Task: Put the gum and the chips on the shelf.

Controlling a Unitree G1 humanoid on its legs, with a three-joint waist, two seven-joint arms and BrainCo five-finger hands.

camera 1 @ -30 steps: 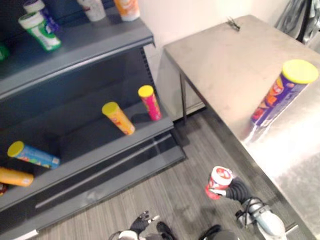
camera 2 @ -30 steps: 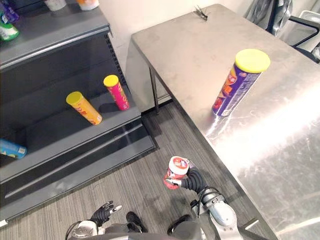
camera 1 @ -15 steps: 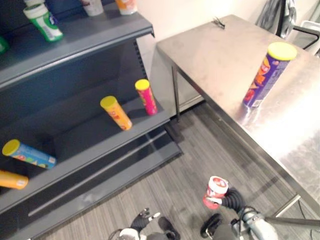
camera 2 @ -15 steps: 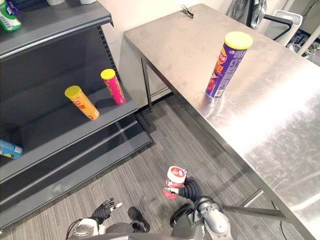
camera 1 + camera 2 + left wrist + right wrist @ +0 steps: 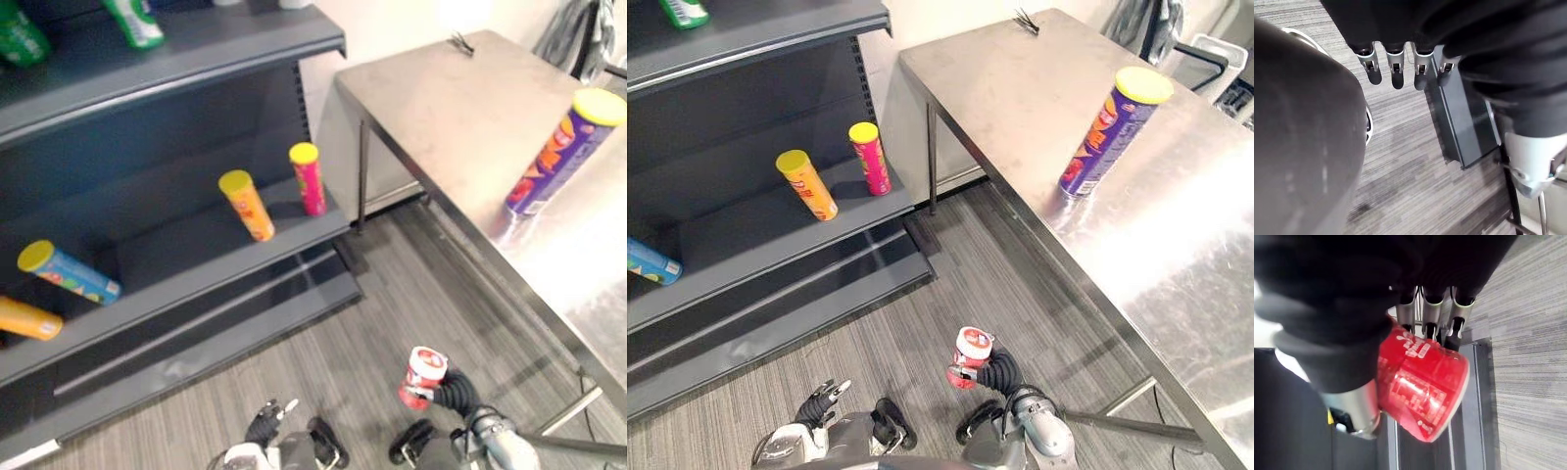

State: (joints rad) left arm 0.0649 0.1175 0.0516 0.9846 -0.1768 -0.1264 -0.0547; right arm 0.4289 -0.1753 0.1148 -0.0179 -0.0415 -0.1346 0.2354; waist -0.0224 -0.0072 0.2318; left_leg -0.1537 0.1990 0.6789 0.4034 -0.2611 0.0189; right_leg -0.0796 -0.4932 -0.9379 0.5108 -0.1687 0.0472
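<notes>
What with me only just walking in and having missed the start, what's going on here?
The robot's right hand has its fingers curled round a red gum tub, held low above the carpeted floor in front of the dark shelf. Its left hand hangs open and empty near the floor. The purple chips can with a yellow lid stands upright on the steel table. Neither item is on the shelf yet.

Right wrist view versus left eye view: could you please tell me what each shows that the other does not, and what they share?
Right wrist view: the right hand curled round the red gum tub. Left eye view: the purple chips can upright on the steel table, an orange can and a pink can on the dark shelf. Shared: the gum tub held over the grey floor.
</notes>
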